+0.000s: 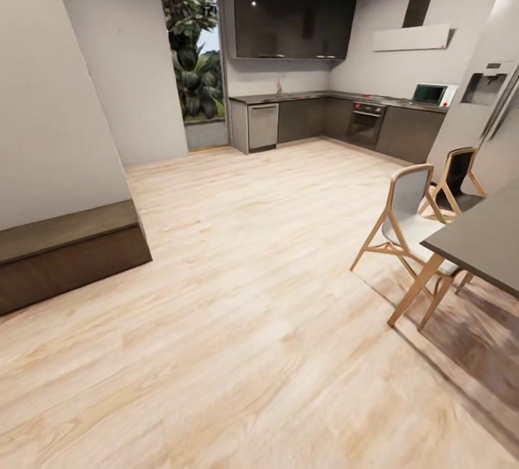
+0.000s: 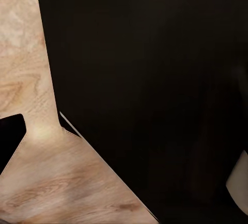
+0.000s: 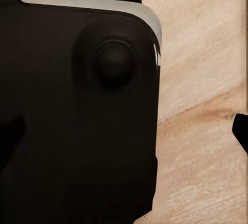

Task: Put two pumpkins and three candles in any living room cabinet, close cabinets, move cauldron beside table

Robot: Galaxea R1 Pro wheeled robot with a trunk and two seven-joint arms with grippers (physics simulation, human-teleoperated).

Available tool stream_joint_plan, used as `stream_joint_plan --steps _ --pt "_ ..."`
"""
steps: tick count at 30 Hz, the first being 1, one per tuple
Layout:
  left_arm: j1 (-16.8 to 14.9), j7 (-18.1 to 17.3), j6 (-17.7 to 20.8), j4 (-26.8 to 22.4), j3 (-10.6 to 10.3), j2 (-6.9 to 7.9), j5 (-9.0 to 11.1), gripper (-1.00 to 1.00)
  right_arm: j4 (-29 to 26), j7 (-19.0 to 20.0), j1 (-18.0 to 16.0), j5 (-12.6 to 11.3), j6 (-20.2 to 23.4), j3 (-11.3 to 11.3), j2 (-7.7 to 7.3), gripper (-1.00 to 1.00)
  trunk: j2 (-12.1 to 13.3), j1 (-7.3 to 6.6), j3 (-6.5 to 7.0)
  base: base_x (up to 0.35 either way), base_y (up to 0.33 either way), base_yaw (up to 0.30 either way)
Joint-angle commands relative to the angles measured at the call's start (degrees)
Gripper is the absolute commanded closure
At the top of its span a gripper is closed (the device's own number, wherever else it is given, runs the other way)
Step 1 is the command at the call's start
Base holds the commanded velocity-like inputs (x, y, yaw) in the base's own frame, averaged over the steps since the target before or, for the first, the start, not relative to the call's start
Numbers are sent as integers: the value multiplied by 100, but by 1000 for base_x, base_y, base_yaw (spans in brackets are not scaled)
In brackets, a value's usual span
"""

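— Pale wood floor runs ahead of you to a dark kitchen along the far wall, with a tall window beside it.

— Any task things around?

— Your low dark-brown cabinet stands against the wall at left, its fronts shut. On your right, a dark dining desk with two wooden chairs.

— And your tools?

— I cannot tell how either one stands. Your left wrist view gives a dark robot body over floor; your right wrist view gives a black housing with a round knob.
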Motion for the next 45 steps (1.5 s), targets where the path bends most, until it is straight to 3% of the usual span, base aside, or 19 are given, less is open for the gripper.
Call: stream_joint_plan --steps 1,13,45 --pt "0 0 0 0 0 0 0 -100 0 -3 1 0 -5 1 -1 -100 0 0 -4 334 0 74" --pt "0 0 0 0 0 0 0 -100 17 -9 0 -1 -291 2 7 -100 0 0 -81 334 0 166" --pt "2 0 0 0 0 0 0 -100 18 -9 -1 0 -293 2 -1 -100 0 0 -95 334 0 283"
